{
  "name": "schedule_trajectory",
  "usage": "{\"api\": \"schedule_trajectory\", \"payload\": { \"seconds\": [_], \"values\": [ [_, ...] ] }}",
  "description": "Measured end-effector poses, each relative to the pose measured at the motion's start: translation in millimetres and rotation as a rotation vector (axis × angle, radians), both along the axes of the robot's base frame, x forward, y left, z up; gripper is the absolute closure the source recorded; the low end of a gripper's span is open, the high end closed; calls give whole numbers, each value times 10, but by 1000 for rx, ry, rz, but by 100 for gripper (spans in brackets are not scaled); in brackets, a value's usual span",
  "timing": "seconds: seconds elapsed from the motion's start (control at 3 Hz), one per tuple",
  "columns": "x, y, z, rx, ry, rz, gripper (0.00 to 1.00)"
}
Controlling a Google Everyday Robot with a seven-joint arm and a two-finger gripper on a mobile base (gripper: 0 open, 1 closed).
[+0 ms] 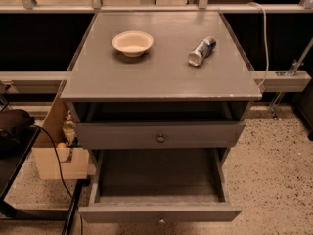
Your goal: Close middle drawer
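Observation:
The grey cabinet (161, 75) stands in the middle of the camera view. The middle drawer (195, 213) is pulled far out toward me, its empty inside showing and its small knob (161, 221) at the frame's bottom edge. The taller top drawer (117, 136), with a brass-toned knob (160, 138), sits above it and stands a little way out, with a dark gap under the cabinet top. The lowest drawer is hidden beneath the open one. The gripper is not in view.
A cream bowl (132, 42) and a can lying on its side (201, 51) rest on the cabinet top. A cardboard box (54, 153) and a black cable (57, 160) are at the left. A dark object (13, 124) lies on a stand at far left. Speckled floor (274, 180) lies at the right.

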State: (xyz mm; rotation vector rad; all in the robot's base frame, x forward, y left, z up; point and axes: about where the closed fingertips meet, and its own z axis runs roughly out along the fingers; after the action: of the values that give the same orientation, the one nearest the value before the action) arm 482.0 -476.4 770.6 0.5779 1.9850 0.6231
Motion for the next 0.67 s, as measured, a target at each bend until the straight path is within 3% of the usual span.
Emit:
{"api": "schedule_trajectory", "payload": {
  "seconds": [0.33,0.67],
  "values": [
    [-163,110,-234,69,57,-28,100],
    [-337,268,-511,219,68,-92,100]
  ]
}}
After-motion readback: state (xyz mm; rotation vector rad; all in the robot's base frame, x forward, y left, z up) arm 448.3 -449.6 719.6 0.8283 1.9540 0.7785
